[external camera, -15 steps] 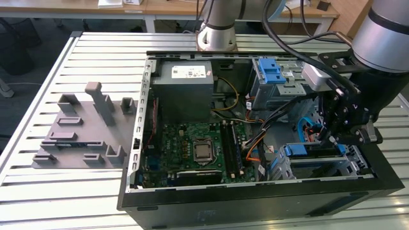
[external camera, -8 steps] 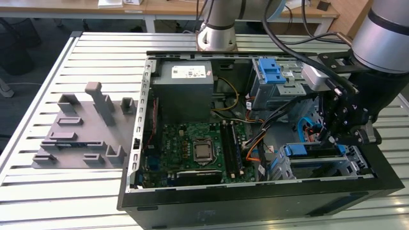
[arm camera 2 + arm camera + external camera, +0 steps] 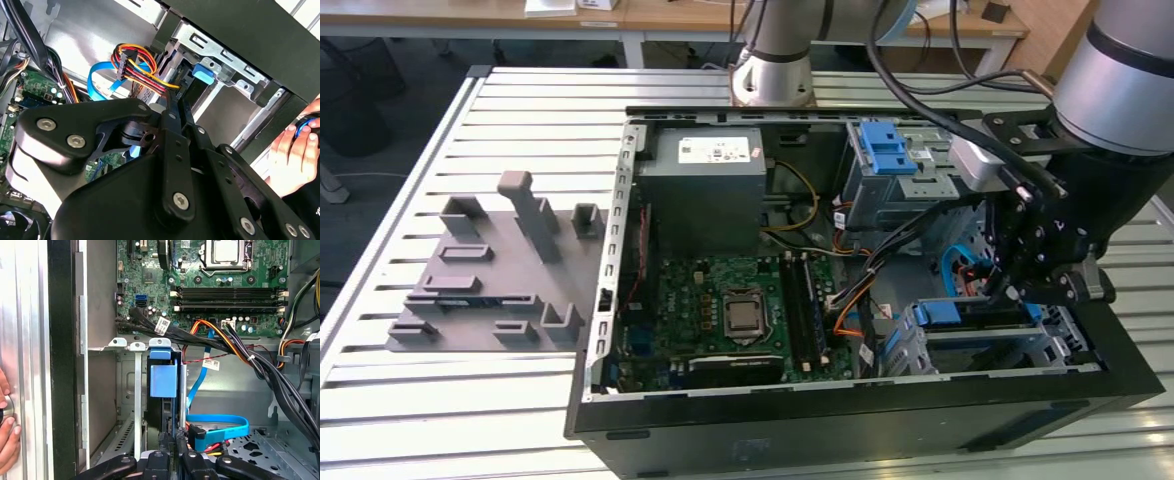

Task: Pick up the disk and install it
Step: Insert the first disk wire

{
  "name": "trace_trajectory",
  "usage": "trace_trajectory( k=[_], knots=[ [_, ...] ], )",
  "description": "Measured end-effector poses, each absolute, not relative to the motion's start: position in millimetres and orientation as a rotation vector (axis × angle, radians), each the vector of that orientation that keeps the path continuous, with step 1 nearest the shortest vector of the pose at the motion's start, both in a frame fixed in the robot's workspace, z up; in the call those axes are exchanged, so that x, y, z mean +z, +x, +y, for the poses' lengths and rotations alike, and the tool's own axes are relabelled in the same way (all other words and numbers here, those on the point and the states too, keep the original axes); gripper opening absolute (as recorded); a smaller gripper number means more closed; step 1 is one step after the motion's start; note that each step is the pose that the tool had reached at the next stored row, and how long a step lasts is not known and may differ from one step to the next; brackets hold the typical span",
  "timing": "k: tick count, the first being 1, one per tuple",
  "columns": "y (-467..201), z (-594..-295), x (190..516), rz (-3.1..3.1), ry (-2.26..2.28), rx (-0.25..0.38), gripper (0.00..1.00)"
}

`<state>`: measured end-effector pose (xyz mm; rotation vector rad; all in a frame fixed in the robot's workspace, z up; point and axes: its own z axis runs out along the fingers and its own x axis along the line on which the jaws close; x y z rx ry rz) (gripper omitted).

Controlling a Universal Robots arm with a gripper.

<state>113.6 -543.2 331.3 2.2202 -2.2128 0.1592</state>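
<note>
The disk (image 3: 163, 381) stands on edge in the drive bay at the open computer case's front corner, its blue bracket tab toward the motherboard. The exterior view shows that blue bracket (image 3: 963, 314) in the cage at the view's lower right. My gripper (image 3: 175, 446) is just behind the disk's rear end, with its fingers close together and shut. In the second wrist view the fingertips (image 3: 169, 107) point into the bay next to the blue tab (image 3: 202, 75). In the exterior view the gripper (image 3: 1010, 290) hangs low inside the case, right over the cage.
Red, yellow and orange power wires (image 3: 140, 65) and a blue data cable (image 3: 220, 424) lie beside the bay. A second blue-bracketed cage (image 3: 891, 152) is at the case's far side. A person's hand (image 3: 295, 147) rests outside the case wall. A grey slotted tray (image 3: 494, 270) is on the table.
</note>
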Motion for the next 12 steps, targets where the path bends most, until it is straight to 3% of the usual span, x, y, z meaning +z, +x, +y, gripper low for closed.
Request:
trace_trajectory(
  k=[12],
  knots=[
    [113.9,-544.1,328.0,-2.218,2.217,0.154,0.16]
  ],
)
